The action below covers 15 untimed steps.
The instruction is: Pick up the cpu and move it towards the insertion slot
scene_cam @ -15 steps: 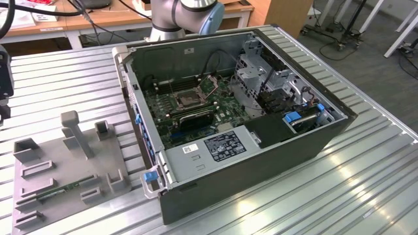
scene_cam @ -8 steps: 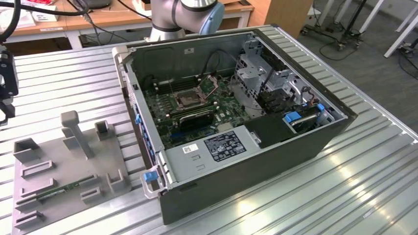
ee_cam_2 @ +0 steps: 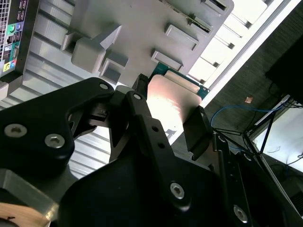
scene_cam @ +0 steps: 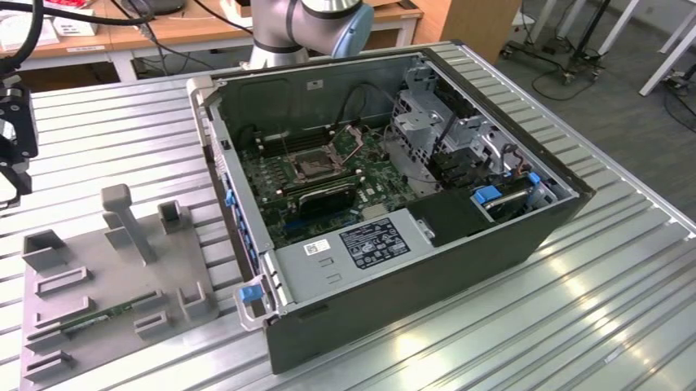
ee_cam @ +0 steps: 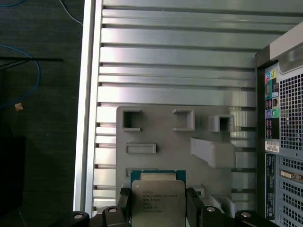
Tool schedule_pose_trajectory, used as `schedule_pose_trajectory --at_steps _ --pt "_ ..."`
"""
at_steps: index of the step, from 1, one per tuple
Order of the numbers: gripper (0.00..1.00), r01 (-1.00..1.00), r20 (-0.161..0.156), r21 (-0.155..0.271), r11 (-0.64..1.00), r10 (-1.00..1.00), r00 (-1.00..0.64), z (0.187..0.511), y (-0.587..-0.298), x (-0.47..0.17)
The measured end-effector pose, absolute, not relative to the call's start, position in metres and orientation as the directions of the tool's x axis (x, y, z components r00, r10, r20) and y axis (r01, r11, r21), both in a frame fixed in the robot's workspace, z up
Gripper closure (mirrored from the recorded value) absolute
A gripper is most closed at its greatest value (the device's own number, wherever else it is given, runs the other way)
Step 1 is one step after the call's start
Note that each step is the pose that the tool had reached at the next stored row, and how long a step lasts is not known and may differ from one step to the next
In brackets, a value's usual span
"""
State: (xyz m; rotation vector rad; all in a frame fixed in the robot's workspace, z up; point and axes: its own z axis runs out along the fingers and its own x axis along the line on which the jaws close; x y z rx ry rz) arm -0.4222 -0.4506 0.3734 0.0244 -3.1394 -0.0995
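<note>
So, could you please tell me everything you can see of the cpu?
The cpu is a flat square chip with a shiny silver metal top bearing print and a green rim. It is clamped between the black fingers of the gripper, one on each opposite edge, over the grey tray.

Nothing legible enough to read out; cpu (ee_cam: 157, 203) metal top carries a few lines of tiny print in first wrist view, chars indistinct; printed label (scene_cam: 373, 242) on top of power supply (scene_cam: 326, 281) in exterior view, w/ small white sticker (scene_cam: 318, 247) just beside it, both too fine to read; pc case rear (ee_cam: 279, 142) has small marks by coloured jacks, unreadable.
</note>
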Motion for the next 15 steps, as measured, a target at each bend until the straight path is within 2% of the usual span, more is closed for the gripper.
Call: schedule_pose_trajectory --at_steps 15 --pt "0.46 -0.016 0.000 0.063 0.998 -0.016 -1.000 0.3735 -0.4506 -0.4176"
